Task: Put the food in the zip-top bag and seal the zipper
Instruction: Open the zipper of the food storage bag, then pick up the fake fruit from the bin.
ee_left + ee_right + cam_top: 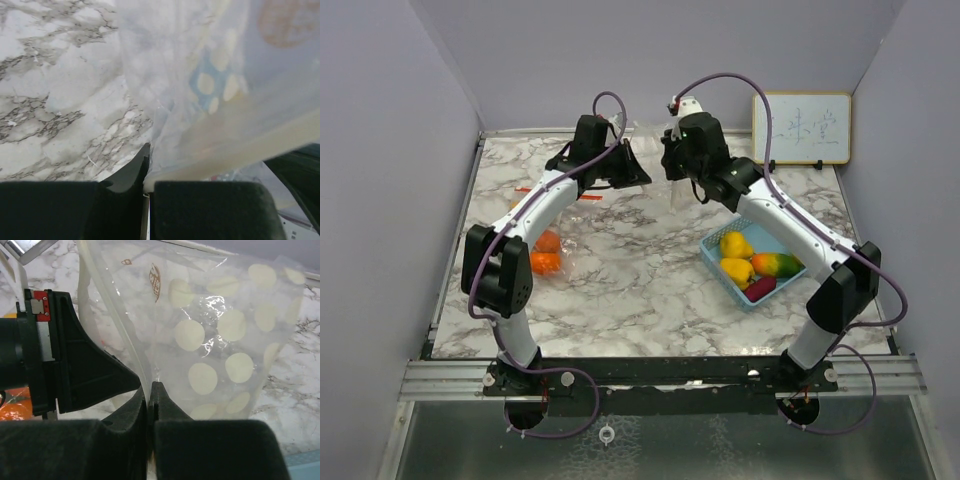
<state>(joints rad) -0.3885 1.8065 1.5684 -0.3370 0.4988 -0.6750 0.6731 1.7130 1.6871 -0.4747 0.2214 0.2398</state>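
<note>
Thin zip-top bag (215, 340): clear glossy plastic film, crinkled. The desk (640, 270) under it: smooth, marble-look. Right of the bag, food (735, 245) glossy plastic, basket (725, 279) blue plastic. Left claw (148, 185), right claw (149, 390): matt black.

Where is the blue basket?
In the top view, the basket sits on the right side of the table, just left of the right arm, with food inside it.

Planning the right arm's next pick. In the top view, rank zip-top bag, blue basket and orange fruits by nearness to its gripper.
1. zip-top bag, pinched by the right gripper.
2. blue basket, on the right.
3. orange fruits, far left.
</note>
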